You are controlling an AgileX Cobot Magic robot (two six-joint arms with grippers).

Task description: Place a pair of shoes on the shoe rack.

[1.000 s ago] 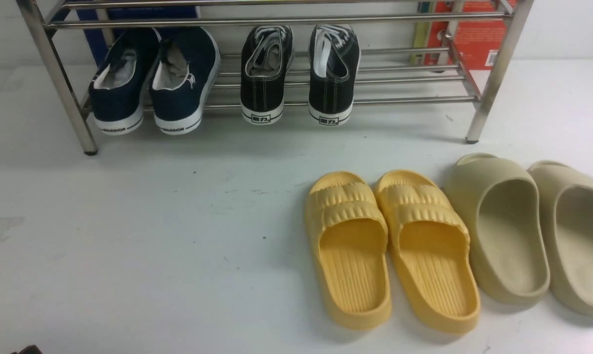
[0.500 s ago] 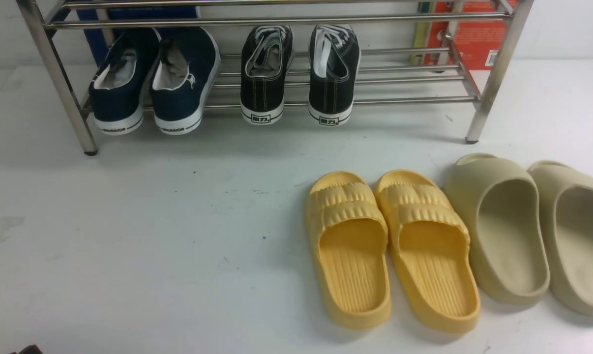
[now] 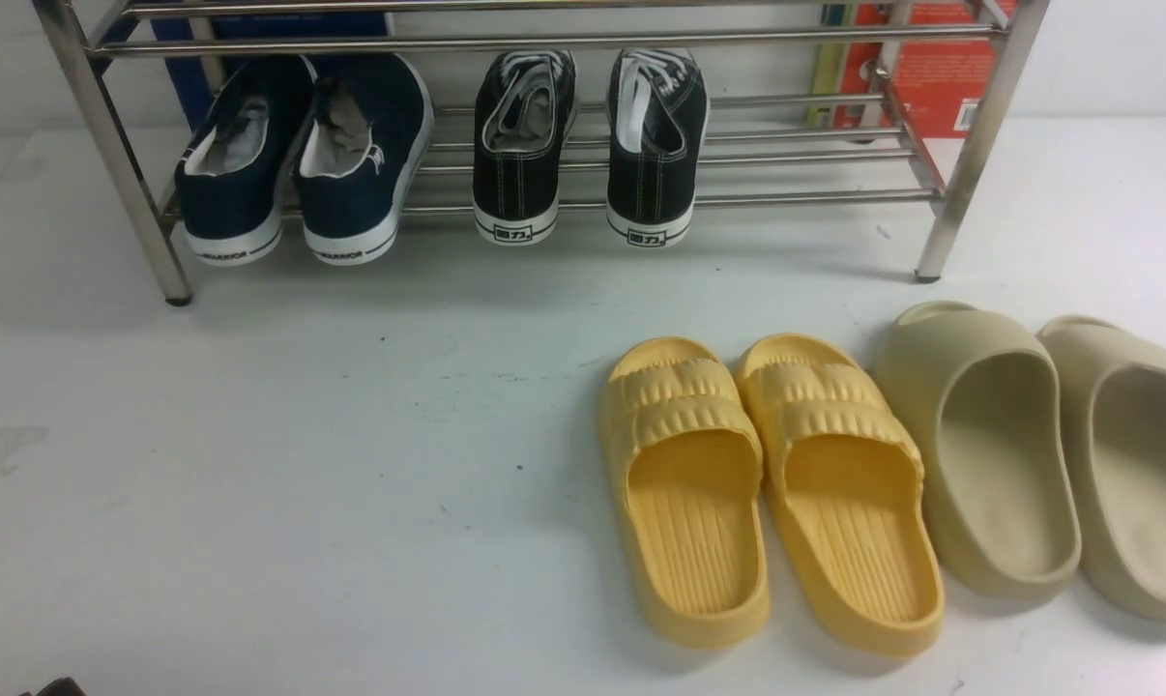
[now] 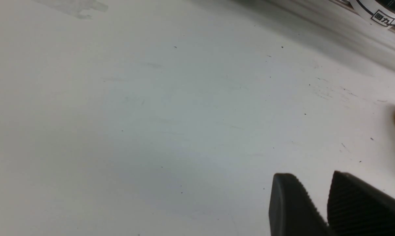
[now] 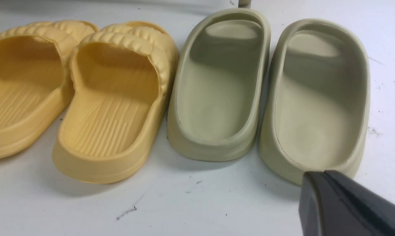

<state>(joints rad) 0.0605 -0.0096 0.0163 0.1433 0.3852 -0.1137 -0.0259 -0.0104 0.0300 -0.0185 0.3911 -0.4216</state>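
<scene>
Both black sneakers on the rack, hands free

From where I stand, the job looks all but finished. The pair of black sneakers (image 3: 517, 184) sits ahead of the left gripper (image 4: 312, 174) and off to its right, side by side with a gap between them, on the lower shelf of the shoe rack (image 3: 815, 197). Their heels face back towards the robot and poke out a little past the front bar. Seen from the right gripper (image 5: 319, 172), they are ahead and to the left.

The left gripper's fingers stand apart at the tips with nothing between them; the right one's are closed together, empty too. The navy slip-ons (image 3: 346, 164) share that shelf, to the left of the black pair. Nearer the right gripper, on the table (image 3: 283, 503), are the yellow slides (image 5: 109, 108) and, closer to it, the beige clogs (image 5: 315, 98).

I'd say no placing is left, only perhaps drawing the arms back. A needless nudge on those overhanging heels might set a shoe askew
</scene>
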